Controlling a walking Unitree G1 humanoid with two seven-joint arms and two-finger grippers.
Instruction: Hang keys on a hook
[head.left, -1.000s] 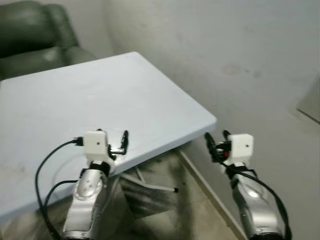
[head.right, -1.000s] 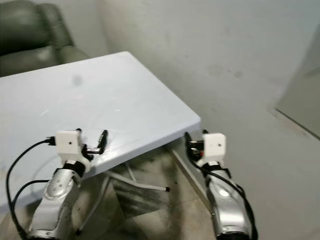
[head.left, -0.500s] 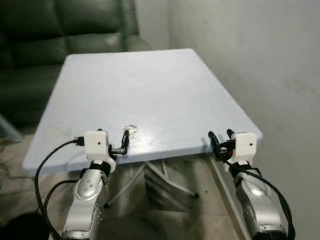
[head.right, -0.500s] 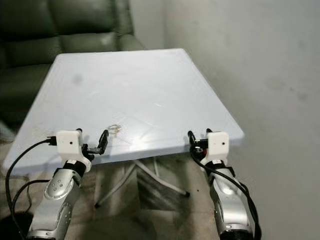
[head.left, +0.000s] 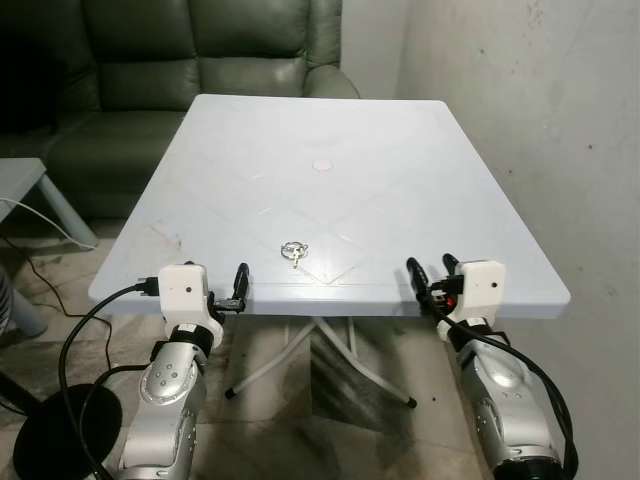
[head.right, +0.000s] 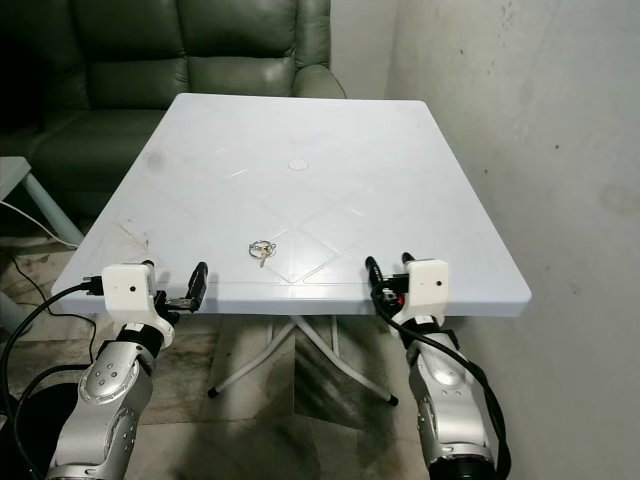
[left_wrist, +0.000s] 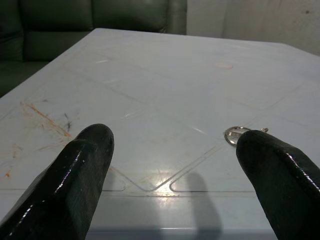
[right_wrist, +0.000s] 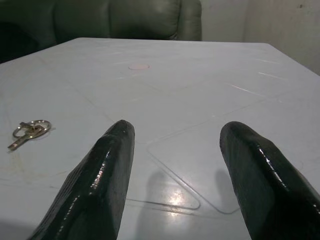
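keys (head.left: 294, 250) lying flat on the white table (head.left: 420, 160), near its front edge, left of centre. left gripper (head.left: 229, 290) and right gripper (head.left: 431, 277) both spread, empty, poised at that front edge. best reached with the left: low approach, fingers straddling the ring, pinching it cleanly before lifting.

Keys (head.left: 294, 250): too small in the head views to count; in the left wrist view partly hidden behind one finger (left_wrist: 280, 185) of the left pincer (head.left: 228, 291). Sofa (head.left: 200, 50): cut off by the top and left edges. Small side table (head.left: 25, 180): cut off by the left edge. Dark round object on the floor (head.left: 45, 440): cut off at the bottom, identity unclear. Both arms run out of the bottom edge. Tabletop (head.left: 400, 180) legs partly hidden beneath it
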